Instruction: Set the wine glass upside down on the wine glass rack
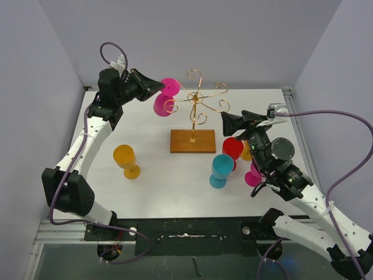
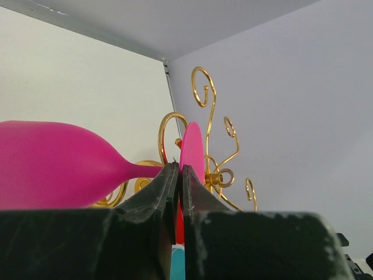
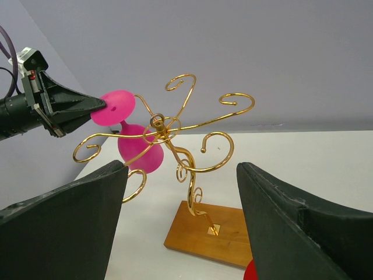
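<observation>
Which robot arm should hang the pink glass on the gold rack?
Left. The left gripper is shut on the pink glass, gripping its foot, bowl-down, right beside the gold rack. The right gripper is open, empty and nearer the front.

The left arm [image 1: 81,146] is shown stretched forward and raised; the left gripper [image 1: 158,87] is turned rightward, its jaws clamped on the foot of the pink wine glass [image 1: 163,106]. The right arm [image 1: 309,201] is bent inward, and the right gripper [image 1: 233,118] is held aloft, its jaws spread wide.
</observation>
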Tool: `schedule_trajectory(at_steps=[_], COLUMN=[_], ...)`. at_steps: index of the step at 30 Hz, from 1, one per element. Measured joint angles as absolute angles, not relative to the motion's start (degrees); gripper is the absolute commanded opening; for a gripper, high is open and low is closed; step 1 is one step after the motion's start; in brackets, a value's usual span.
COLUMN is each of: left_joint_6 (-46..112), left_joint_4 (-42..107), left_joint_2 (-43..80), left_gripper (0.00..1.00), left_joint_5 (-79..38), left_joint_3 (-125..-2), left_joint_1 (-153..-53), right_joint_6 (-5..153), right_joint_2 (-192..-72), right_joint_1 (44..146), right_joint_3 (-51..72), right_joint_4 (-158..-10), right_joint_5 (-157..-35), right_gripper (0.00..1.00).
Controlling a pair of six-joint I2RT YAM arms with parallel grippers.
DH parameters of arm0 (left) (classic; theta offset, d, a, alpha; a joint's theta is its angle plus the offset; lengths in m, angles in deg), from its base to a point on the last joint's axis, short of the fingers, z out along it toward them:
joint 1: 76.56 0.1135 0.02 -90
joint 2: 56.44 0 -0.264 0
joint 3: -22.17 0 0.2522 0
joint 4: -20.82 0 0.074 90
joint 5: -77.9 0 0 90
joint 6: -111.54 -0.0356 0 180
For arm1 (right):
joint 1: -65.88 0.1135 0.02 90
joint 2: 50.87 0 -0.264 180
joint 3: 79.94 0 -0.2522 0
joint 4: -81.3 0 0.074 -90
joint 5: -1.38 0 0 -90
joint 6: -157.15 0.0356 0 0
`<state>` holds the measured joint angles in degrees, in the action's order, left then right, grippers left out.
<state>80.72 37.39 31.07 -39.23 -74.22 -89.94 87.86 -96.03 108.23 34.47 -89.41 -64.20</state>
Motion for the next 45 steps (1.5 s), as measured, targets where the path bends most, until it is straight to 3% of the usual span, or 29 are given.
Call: schedule_trajectory(at_steps=[3,11,23,29,37,45], left_joint_6=[80.41,78.49,73.42,65.16,57.68,53.68], left_joint_4=[38.16,40.63,45.96,51.14,50.20,55.05], left_joint_2=[31.22,31.22,30.04,21.71,1.23,-6.07], left_gripper=[0.09,0.31,0.49,0.50,0.52,0.53], left_joint_5=[-39.19,-38.29,-37.83,-36.33,-34.64,-27.87], left_joint_3=[-74.22,-74.24,-75.75,-74.66,-61.06,-52.32], left_joint_1=[-89.94,-89.88,-87.02,-85.92,-85.81,-85.81], right_joint_6=[88.23,88.84,91.86,95.25,101.50,100.43], right_joint_2=[-96.23,-96.23,-96.12,-95.20,-94.28,-92.60], right_joint_1=[108.23,108.23,108.23,108.23,108.23,108.23], right_joint_3=[34.47,34.47,34.21,33.05,32.83,32.85], right_joint_4=[-89.36,-89.28,-81.32,-70.04,-56.03,-52.08], right_joint_5=[-64.02,-63.39,-59.45,-56.96,-56.22,-66.01], right_gripper=[0.77,0.77,0.77,0.76,0.75,0.72])
